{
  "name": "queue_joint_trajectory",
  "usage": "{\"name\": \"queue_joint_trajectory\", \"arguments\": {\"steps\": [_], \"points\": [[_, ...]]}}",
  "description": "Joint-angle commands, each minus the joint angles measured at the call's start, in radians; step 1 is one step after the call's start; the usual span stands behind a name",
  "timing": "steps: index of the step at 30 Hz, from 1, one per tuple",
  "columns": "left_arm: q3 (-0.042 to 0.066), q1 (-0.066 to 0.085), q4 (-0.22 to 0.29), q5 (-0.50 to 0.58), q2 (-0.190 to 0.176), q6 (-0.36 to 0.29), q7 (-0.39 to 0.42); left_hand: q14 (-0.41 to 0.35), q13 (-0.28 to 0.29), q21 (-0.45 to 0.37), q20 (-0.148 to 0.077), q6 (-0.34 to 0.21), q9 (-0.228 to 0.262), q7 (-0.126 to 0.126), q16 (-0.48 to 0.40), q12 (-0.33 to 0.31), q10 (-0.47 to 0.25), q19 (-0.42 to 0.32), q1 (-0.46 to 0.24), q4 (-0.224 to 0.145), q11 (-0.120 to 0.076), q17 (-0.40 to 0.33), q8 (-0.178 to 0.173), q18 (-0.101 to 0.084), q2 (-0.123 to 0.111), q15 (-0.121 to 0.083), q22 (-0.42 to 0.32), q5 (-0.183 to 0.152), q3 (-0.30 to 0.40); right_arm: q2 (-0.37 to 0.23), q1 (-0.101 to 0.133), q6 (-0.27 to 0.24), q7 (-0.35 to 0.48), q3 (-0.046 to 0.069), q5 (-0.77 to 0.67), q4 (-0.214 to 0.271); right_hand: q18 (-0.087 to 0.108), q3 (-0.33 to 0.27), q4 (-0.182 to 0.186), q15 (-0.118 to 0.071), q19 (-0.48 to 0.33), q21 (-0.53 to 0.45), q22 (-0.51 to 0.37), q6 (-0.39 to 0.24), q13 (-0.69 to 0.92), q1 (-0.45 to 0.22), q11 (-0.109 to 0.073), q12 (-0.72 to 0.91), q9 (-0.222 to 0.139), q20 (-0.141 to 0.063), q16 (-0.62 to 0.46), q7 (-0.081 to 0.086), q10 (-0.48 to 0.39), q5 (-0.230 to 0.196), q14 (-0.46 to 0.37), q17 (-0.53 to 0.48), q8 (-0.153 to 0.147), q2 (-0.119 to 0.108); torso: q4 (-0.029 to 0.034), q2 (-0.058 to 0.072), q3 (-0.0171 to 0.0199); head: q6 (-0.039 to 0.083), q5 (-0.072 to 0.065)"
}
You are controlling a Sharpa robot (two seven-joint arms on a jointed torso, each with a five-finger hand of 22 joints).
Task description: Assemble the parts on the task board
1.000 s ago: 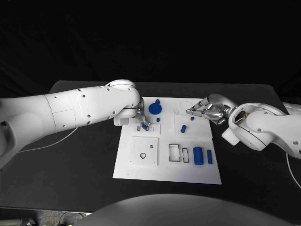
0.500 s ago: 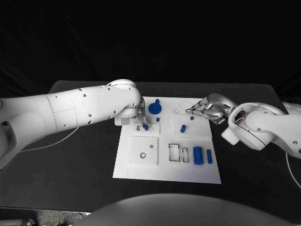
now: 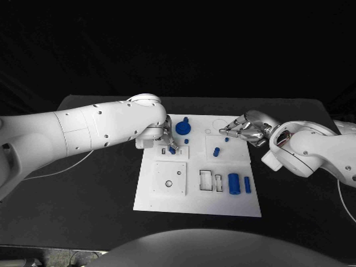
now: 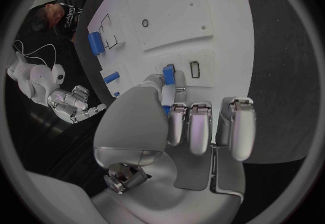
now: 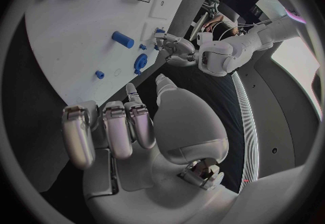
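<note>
1. The left hand [image 3: 167, 139] is over the far left part of the white task board [image 3: 196, 203], its fingers pinched on a small blue peg [image 4: 168, 75] whose tip is down at the board's surface.
2. Just beside that peg, on the fingertip side, a small black-outlined rectangular slot [image 4: 195, 69] is cut in the board.
3. The right hand [image 3: 243, 130] hangs over the far right edge of the board, fingers curled closed with nothing in them [image 5: 129, 126].
4. Between the two hands, on the far part of the board, stands a round blue knob-like part [image 3: 183, 129], close to the left hand's fingertips.
5. A short blue cylinder [image 3: 216, 151] lies on the board near the right hand, on its robot-ward side, with a tiny blue stud [image 3: 227, 139] between it and the hand.
6. Nearer the robot, well apart from both hands, a thick blue cylinder [image 3: 234, 184] and a slimmer blue bar [image 3: 248, 184] lie side by side next to rectangular outlined recesses [image 3: 206, 178].
</note>
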Motion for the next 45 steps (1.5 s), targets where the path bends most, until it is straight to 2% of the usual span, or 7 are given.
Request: {"name": "queue_joint_trajectory", "arguments": {"steps": [1, 15, 21, 23, 26, 30, 45], "points": [[0.0, 0.0, -0.002, 0.012, 0.005, 0.026, -0.05, 0.104, 0.263, 0.002, -0.006, 0.006, 0.003, -0.007, 0.003, 0.002, 0.106, 0.103, 0.005, 0.001, -0.001, 0.263, 0.002, -0.015, 0.009, -0.004, 0.263, -0.009, 0.006, 0.002, -0.001, 0.006, -0.001, 0.0, -0.011, 0.0, -0.014, 0.002, -0.005, 0.007, 0.107, 0.004, 0.263, 0.001, 0.263, 0.008, 0.007, -0.005, 0.0, 0.008, 0.004, 0.004, 0.107, 0.004, 0.102, 0.263, 0.005, 0.001, -0.0002, 0.0, 0.0004, 0.0, 0.0], [0.0, -0.001, -0.011, 0.015, 0.009, 0.026, -0.057, 0.104, 0.263, 0.002, -0.005, 0.004, 0.007, -0.005, 0.003, 0.002, 0.106, 0.103, 0.003, 0.001, 0.0, 0.263, -0.006, -0.015, 0.01, -0.003, 0.263, -0.028, 0.01, -0.001, -0.001, 0.006, -0.002, 0.0, -0.01, 0.003, -0.014, 0.002, -0.005, 0.007, 0.107, 0.004, 0.263, 0.001, 0.263, 0.008, 0.007, -0.005, 0.0, 0.008, 0.004, 0.004, 0.107, 0.004, 0.102, 0.263, 0.005, 0.001, 0.0005, 0.0, 0.0004, 0.0, -0.001], [0.0, -0.001, -0.011, 0.02, 0.008, 0.034, -0.06, 0.104, 0.263, 0.002, -0.003, -0.006, 0.005, 0.002, 0.003, 0.002, 0.106, 0.103, -0.028, 0.002, 0.007, 0.263, -0.026, -0.015, -0.001, 0.0, 0.263, -0.039, -0.003, 0.001, -0.001, 0.005, -0.001, 0.0, -0.01, 0.003, -0.014, 0.002, -0.005, 0.007, 0.107, 0.004, 0.263, 0.001, 0.263, 0.008, 0.007, -0.005, 0.0, 0.008, 0.004, 0.004, 0.107, 0.004, 0.102, 0.263, 0.005, 0.001, -0.0001, 0.0, 0.0003, 0.0, -0.001], [0.0, -0.001, -0.011, 0.022, 0.008, 0.035, -0.062, 0.104, 0.263, 0.002, -0.001, -0.011, 0.001, 0.007, 0.003, 0.002, 0.106, 0.103, -0.06, 0.002, 0.011, 0.263, -0.04, -0.015, -0.004, 0.004, 0.263, -0.054, -0.017, 0.001, -0.001, 0.004, -0.001, 0.0, -0.01, 0.003, -0.014, 0.002, -0.005, 0.007, 0.107, 0.004, 0.263, 0.001, 0.263, 0.008, 0.007, -0.005, 0.0, 0.008, 0.004, 0.004, 0.107, 0.004, 0.102, 0.263, 0.005, 0.001, 0.0, 0.0, 0.0002, 0.0, -0.002], [0.0, -0.001, -0.01, 0.019, 0.009, 0.037, -0.064, 0.104, 0.263, 0.002, 0.003, -0.011, -0.002, 0.012, 0.003, 0.002, 0.106, 0.103, -0.102, 0.002, 0.017, 0.263, -0.054, -0.015, -0.01, 0.008, 0.263, -0.104, -0.042, 0.001, -0.001, 0.004, 0.0, 0.0, -0.01, 0.003, -0.014, 0.002, -0.005, 0.007, 0.107, 0.004, 0.263, 0.001, 0.263, 0.008, 0.007, -0.005, 0.0, 0.008, 0.004, 0.004, 0.107, 0.004, 0.102, 0.263, 0.005, 0.001, -0.0001, 0.001, -0.0001, 0.0, -0.002], [0.0, -0.001, -0.009, 0.015, 0.01, 0.037, -0.066, 0.104, 0.263, 0.002, 0.008, -0.004, -0.004, 0.017, 0.003, 0.002, 0.106, 0.103, -0.16, 0.004, 0.021, 0.263, -0.066, -0.015, -0.019, 0.013, 0.263, -0.192, -0.084, 0.001, -0.001, 0.003, -0.001, 0.0, -0.007, 0.004, -0.014, 0.002, -0.005, 0.007, 0.107, 0.004, 0.263, 0.001, 0.263, 0.008, 0.007, -0.005, 0.0, 0.008, 0.004, 0.004, 0.107, 0.004, 0.102, 0.263, 0.005, 0.001, -0.0002, 0.001, 0.0, 0.0, -0.001], [0.0, -0.002, -0.006, -0.008, 0.01, 0.029, -0.071, 0.104, 0.263, 0.002, 0.01, 0.006, -0.001, 0.015, 0.003, 0.002, 0.106, 0.103, -0.168, 0.004, 0.02, 0.263, -0.071, -0.015, -0.009, 0.013, 0.263, -0.207, -0.099, -0.002, -0.002, 0.004, -0.002, 0.0, -0.003, 0.003, -0.014, 0.001, -0.005, 0.007, 0.107, 0.004, 0.263, 0.0, 0.263, 0.008, 0.007, -0.005, -0.001, 0.008, 0.004, 0.004, 0.107, 0.004, 0.102, 0.263, 0.004, 0.003, 0.0, 0.0, 0.0001, 0.0, 0.0]]}}
